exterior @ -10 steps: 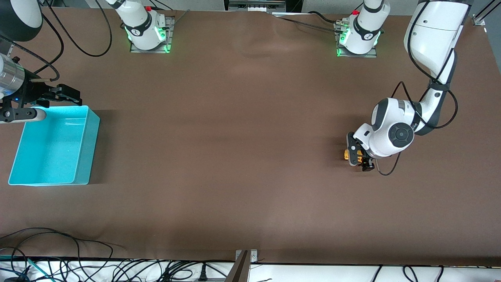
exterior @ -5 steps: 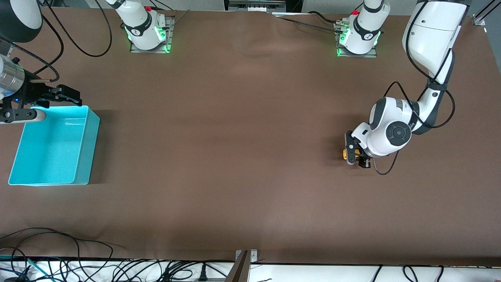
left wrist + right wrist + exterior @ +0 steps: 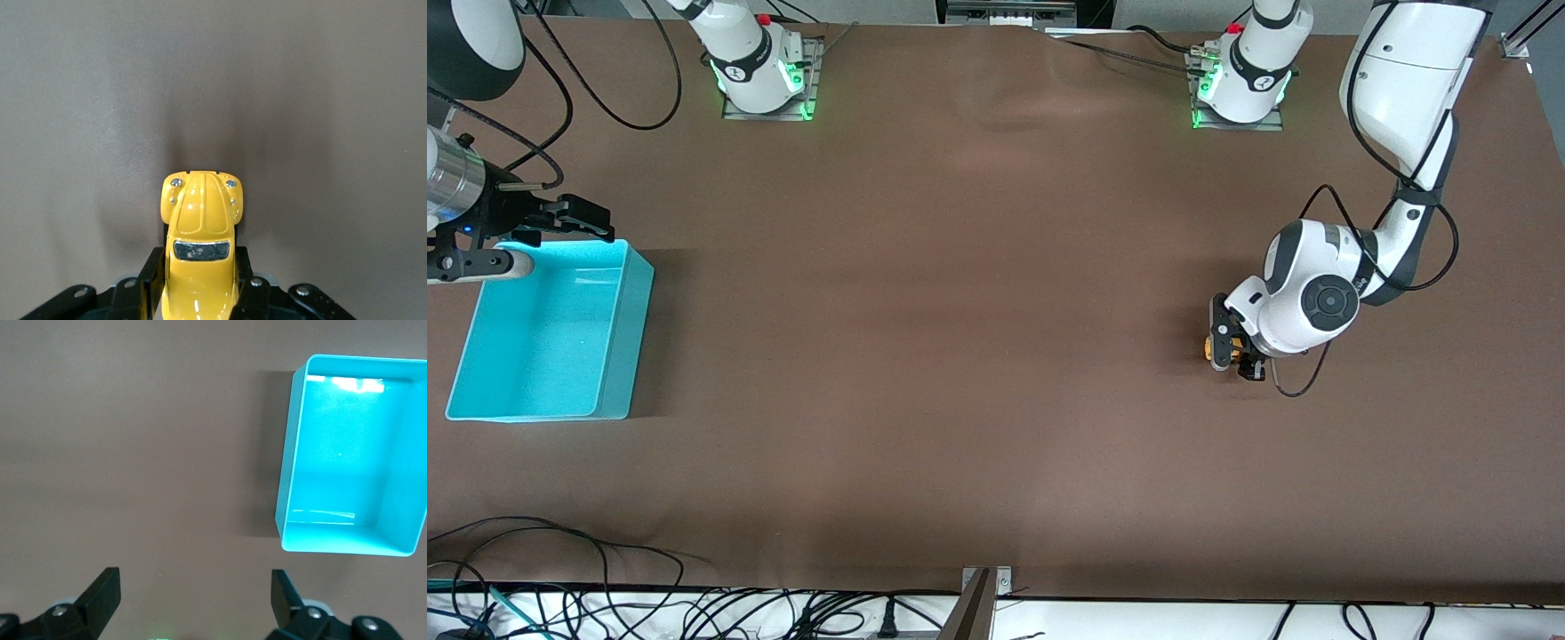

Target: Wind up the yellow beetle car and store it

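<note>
The yellow beetle car [image 3: 1213,347] is a tiny orange-yellow toy low at the table surface toward the left arm's end. My left gripper [image 3: 1230,350] is shut on it. In the left wrist view the car [image 3: 202,230] sits between the black fingers [image 3: 148,283], which press on both its sides, with its rounded nose sticking out past them. My right gripper [image 3: 580,220] is open and empty, hovering by the edge of the turquoise bin [image 3: 543,338] that is farther from the front camera. The bin [image 3: 288,467] is empty.
The bin stands at the right arm's end of the brown table. Both arm bases [image 3: 758,67] stand along the edge farthest from the front camera. Cables [image 3: 560,578] lie along the table's near edge.
My left gripper has shifted a little toward the right arm's end with the car in it and turned slightly. The right arm has barely moved.
</note>
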`<state>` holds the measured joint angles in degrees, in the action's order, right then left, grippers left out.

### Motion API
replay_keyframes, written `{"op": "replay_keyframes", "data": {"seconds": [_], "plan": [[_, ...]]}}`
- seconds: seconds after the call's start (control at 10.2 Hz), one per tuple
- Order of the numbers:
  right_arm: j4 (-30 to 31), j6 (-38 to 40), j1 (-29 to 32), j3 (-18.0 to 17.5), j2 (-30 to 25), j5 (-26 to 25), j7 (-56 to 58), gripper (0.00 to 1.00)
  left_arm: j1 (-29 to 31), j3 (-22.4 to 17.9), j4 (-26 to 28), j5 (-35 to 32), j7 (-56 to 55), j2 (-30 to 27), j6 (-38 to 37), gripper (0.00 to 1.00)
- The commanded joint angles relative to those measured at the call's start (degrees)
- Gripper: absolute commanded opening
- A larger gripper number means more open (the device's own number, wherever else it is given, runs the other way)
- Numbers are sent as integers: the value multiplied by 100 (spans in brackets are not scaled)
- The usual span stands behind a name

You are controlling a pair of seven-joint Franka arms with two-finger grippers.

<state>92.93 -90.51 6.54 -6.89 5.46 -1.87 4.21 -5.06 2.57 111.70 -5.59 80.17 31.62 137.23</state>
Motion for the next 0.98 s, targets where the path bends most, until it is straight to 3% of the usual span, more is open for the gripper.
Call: {"op": "replay_keyframes", "data": {"seconds": [0.0, 0.49, 0.88], "plan": [[-12, 7, 14, 4, -10, -6, 71, 100, 284, -2, 89, -136, 470, -25, 6, 0], [-21, 33, 14, 4, -10, 2, 71, 100, 1374, -20, -34, -136, 1667, 195, 50, 0], [-21, 51, 14, 13, -19, 11, 71, 100, 1823, -28, -236, -144, 2238, 274, 59, 0]]}}
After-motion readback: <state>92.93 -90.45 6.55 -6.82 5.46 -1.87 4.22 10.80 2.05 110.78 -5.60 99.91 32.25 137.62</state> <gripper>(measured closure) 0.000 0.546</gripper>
